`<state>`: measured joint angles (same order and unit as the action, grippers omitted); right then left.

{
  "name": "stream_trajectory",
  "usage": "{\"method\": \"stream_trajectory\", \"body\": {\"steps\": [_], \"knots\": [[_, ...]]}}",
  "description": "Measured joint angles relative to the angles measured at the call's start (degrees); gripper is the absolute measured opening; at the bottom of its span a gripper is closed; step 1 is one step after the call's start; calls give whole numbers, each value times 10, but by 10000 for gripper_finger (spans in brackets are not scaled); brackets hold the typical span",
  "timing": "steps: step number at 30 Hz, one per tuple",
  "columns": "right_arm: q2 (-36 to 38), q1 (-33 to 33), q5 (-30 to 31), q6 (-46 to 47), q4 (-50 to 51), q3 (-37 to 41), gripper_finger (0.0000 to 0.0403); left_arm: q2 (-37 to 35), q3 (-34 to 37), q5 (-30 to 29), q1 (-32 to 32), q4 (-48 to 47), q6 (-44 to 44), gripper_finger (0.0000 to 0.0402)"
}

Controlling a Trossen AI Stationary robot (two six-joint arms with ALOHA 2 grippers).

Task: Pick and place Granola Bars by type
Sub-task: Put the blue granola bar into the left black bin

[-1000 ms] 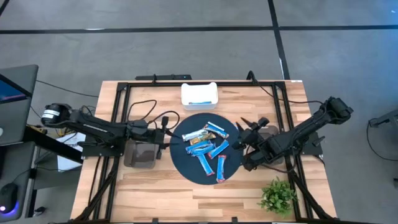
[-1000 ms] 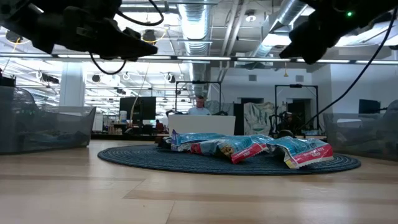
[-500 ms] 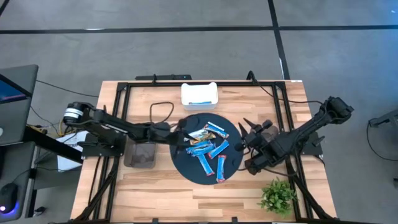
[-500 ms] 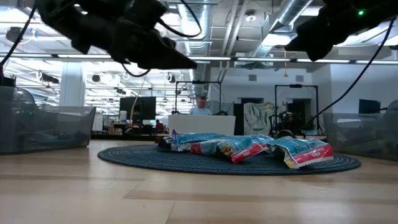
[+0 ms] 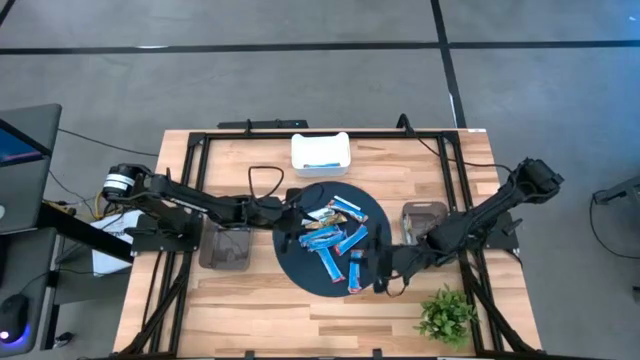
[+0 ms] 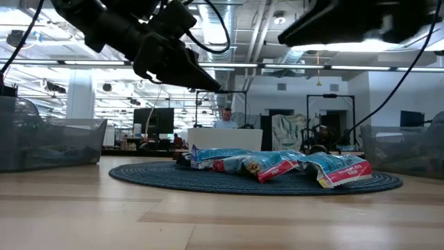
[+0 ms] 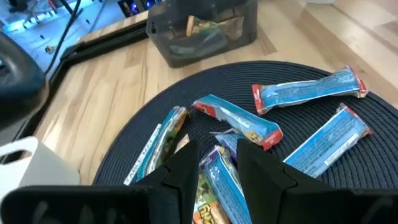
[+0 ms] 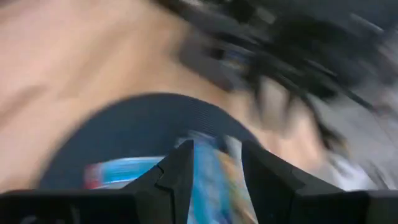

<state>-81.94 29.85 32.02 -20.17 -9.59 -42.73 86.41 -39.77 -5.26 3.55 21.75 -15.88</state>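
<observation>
A dark round mat (image 5: pixel 300 262) is seen at the centre of the wooden table (image 5: pixel 260 300) in the high view, with the granola bars (image 5: pixel 335 240) scattered over it. Most wrappers are blue, several with red ends. In the left wrist view, a tan bar (image 7: pixel 163 138) is shown lying at the left of the pile, with blue bars fanned out to its right.

The left gripper (image 5: pixel 292 222) is placed over the mat's left edge, above the bars there. Its fingers (image 7: pixel 186 167) are seen slightly spread, with a blue bar visible in the gap beneath them; nothing is pinched. In the low view it hangs clear above the pile, at upper left.

The right gripper (image 5: pixel 383 278) is held at the mat's lower right edge, close to the red-ended bars. Its fingers (image 8: pixel 180 171) are parted, with a blue bar seen between and beyond them; the view is blurred, and contact cannot be judged.

A white tray (image 5: pixel 320 153) sits just above the mat, with a blue item inside. A clear bin (image 5: pixel 226 248) stands left of the mat and another bin (image 5: pixel 424 218) to its right. A small green plant (image 5: pixel 446 313) is set at lower right.
</observation>
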Motion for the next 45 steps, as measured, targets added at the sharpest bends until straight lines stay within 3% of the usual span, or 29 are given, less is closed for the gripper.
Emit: {"method": "stream_trajectory", "body": {"steps": [2, 6, 9, 13, 28, 38, 45], "knots": [[1, -7, -19, -29, -9, 0, 129, 0, 0, 11, 0, -10, 13, 103], [13, -34, 41, -10, 26, 0, 129, 2, 0, 44, 0, -20, 38, 103], [15, -60, 41, 4, 47, 6, 129, 18, 0, 63, 0, -21, 47, 103], [34, -85, 38, -35, -15, 52, 129, 49, -1, 65, 0, -8, 47, 103], [241, -96, -147, -83, -178, 202, 129, 86, -12, 74, 0, 3, 67, 103], [249, -96, -155, -69, -175, 207, 129, 162, -82, 93, -2, -63, 33, 103], [249, -96, -155, -67, -175, 207, 129, 161, -90, 75, -3, -89, 38, 103]]}}
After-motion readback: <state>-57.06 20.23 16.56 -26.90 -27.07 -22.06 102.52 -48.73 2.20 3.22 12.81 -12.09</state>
